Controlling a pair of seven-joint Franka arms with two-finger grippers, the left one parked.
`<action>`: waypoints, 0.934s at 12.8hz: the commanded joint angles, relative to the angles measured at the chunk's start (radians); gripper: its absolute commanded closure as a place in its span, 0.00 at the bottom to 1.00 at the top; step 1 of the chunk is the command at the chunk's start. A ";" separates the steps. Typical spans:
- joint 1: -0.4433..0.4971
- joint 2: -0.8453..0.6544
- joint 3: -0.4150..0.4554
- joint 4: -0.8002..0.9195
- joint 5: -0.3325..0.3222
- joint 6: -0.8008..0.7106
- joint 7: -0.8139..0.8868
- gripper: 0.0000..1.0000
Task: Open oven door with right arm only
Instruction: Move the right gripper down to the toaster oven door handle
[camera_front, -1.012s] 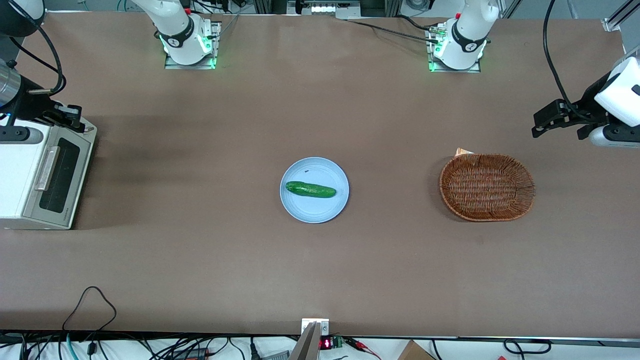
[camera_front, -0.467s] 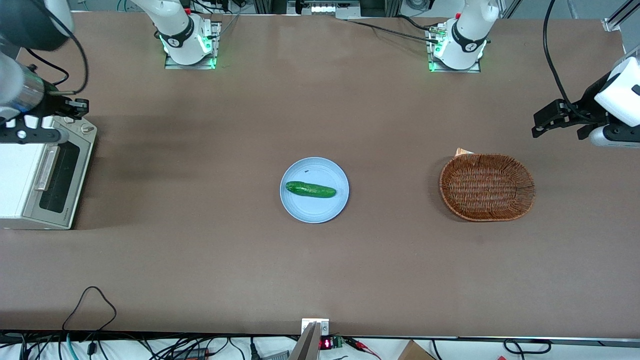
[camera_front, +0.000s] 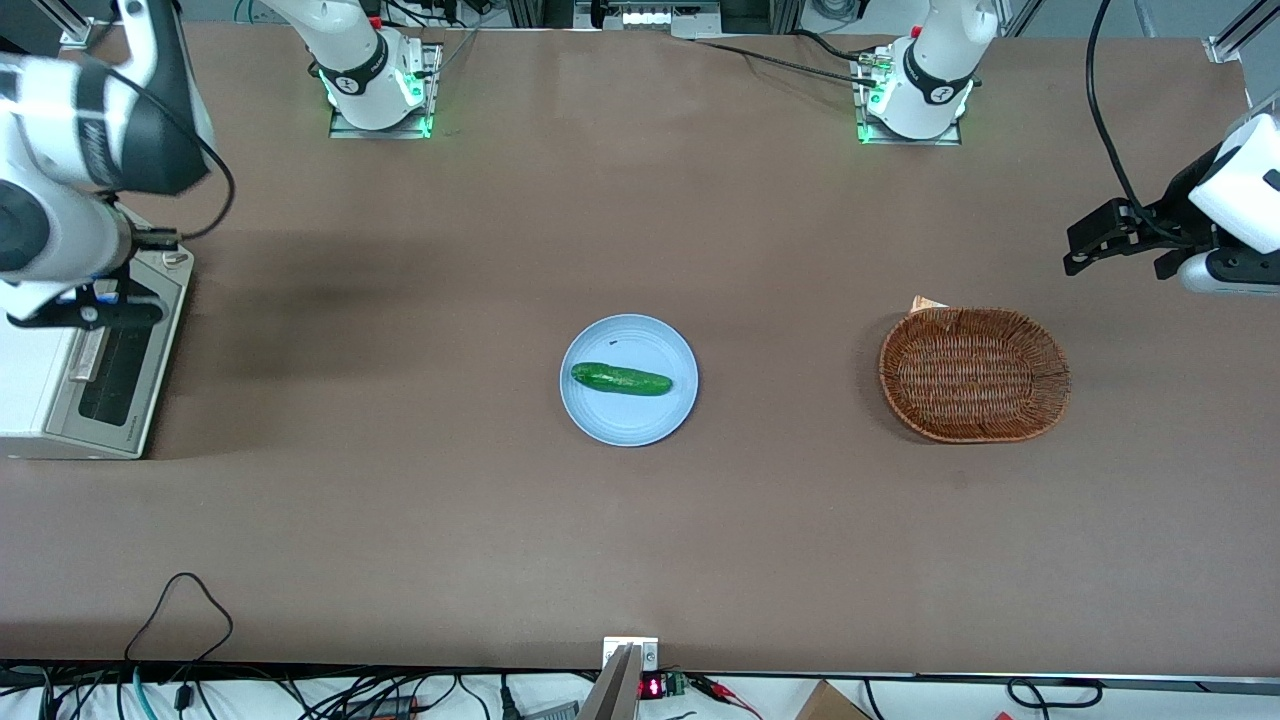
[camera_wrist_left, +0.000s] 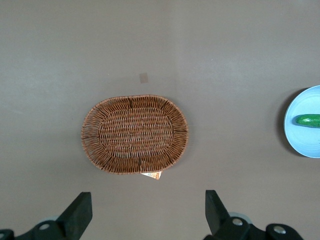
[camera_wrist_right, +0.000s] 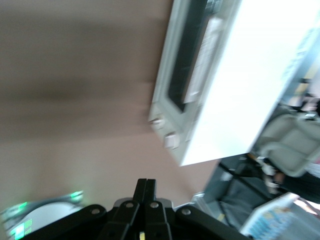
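Silver-grey metal is seen in the front view: the oven door (camera_front: 115, 355) of a small white toaster oven (camera_front: 35, 385), shut, at the working arm's end of the brown worktop (camera_front: 640, 520). The right arm (camera_front: 70, 215) is held above it, its black two-finger gripper (camera_front: 90, 312) well clear of the silver bar handle (camera_front: 88, 350).

In the right wrist view the gripper (camera_wrist_right: 145, 196) is closed, its fingers pressed together on nothing, with the oven door (camera_wrist_right: 182, 65) apart from it.

With the fingers closed, the handle could be missed or struck, and the light oven pushed along the worktop.
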 joint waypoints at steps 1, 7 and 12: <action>0.019 0.032 -0.001 -0.049 -0.153 0.097 0.128 0.98; 0.005 0.113 -0.005 -0.259 -0.530 0.322 0.614 0.98; -0.027 0.150 -0.008 -0.324 -0.681 0.362 0.762 0.97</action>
